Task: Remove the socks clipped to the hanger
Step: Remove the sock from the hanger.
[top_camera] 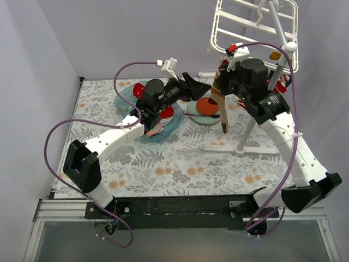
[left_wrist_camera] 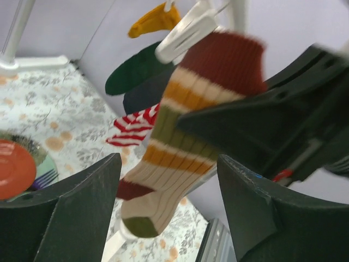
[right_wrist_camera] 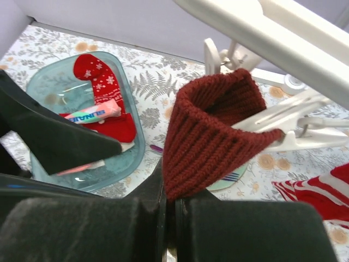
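Note:
A white hanger hangs on a stand at the back right. A ribbed sock with a dark red cuff and mustard, olive and cream bands hangs from a white clip; it also shows from above. My right gripper is shut on its mustard and olive bands, just below the cuff. My left gripper is open, and the sock's toe hangs between its fingers without touching them. Yellow, dark green, navy and red-and-white striped socks hang behind.
A blue translucent tub on the left holds a red snowflake sock and a small packet. A green plate with a red-orange round object lies beside it. The stand's white base sits on the floral cloth.

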You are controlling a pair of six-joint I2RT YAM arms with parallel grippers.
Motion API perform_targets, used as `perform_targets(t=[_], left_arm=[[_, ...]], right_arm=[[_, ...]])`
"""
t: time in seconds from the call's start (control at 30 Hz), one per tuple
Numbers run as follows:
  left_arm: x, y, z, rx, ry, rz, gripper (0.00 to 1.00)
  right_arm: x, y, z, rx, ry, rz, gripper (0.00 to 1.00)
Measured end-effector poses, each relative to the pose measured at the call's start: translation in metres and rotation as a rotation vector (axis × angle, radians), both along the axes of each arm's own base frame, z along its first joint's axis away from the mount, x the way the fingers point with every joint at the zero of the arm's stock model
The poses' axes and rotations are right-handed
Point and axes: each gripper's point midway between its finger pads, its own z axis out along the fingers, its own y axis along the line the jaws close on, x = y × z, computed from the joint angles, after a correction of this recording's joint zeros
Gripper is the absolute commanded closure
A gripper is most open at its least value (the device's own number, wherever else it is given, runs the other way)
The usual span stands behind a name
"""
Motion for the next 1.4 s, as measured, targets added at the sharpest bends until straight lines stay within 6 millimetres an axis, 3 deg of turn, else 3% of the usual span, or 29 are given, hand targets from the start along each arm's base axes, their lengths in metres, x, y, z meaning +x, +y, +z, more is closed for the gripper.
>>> perform_targets(t=[0.1, 0.2, 0.5, 0.67, 0.9, 1.03, 1.17, 1.2, 1.3, 1.4], left_arm=[[-0.001, -0.001, -0.029, 0.046, 0.044, -0.002, 0.31], [-0.007, -0.005, -0.042, 0.077, 0.055, -0.014, 0.29], [-0.040, -0.033, -0.050, 0.118, 0.013, -0.074, 0.18], [-0.048, -0.042, -0.052, 0.138, -0.010, -0.049, 0.17], [-0.026, -0.051, -0.059, 0.187, -0.007, 0.127, 0.14], [-0.012, -0.058, -0.068, 0.215, 0.008, 0.211, 0.18], [-0.001, -0.058, -0.081, 0.247, 0.018, 0.285, 0.35], [0.000, -0.057, -0.083, 0.255, 0.017, 0.300, 0.50], [0.002, -0.055, -0.085, 0.271, 0.006, 0.336, 0.80], [0.002, -0.055, -0.084, 0.281, -0.016, 0.344, 0.95]], right_arm=[[0.000, 0.007, 0.006, 0.031, 0.009, 0.020, 0.99], [-0.001, 0.011, 0.007, 0.049, 0.026, 0.033, 0.99], [0.006, 0.021, 0.000, 0.087, 0.083, 0.032, 0.99], [0.006, 0.021, -0.001, 0.104, 0.109, 0.013, 0.99], [0.012, 0.023, 0.003, 0.129, 0.128, -0.013, 0.99], [0.014, 0.023, -0.004, 0.129, 0.151, -0.026, 0.99], [0.016, 0.020, -0.009, 0.122, 0.165, -0.046, 0.99], [0.016, 0.020, -0.009, 0.123, 0.164, -0.050, 0.99], [0.016, 0.020, -0.009, 0.127, 0.164, -0.053, 0.99], [0.014, 0.019, -0.015, 0.126, 0.167, -0.054, 0.99]])
